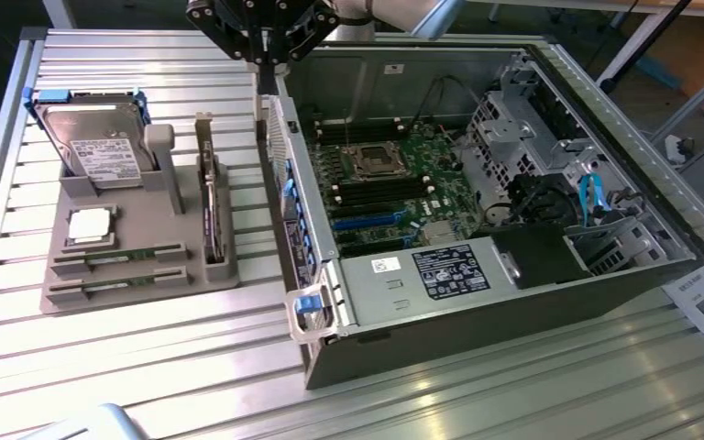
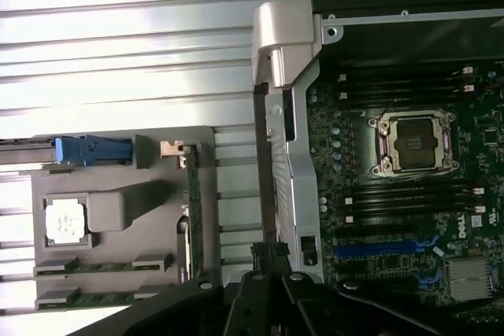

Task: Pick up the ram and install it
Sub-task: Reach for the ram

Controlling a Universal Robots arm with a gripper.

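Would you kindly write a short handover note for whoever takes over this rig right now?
Claw: shut, nothing seen in it, up over the edge of the case on the side next to the holder.
Ram: two sticks lying in the holder, untouched.
Done: nothing that shows.
Left: pickup and install; the board's slots look empty.

Arm (image 1: pixel 383 11) cut off at top edge, ram sticks (image 1: pixel 126 256) half sunk in holder (image 1: pixel 144 218) slots, hard drive label (image 1: pixel 107 158) unreadable
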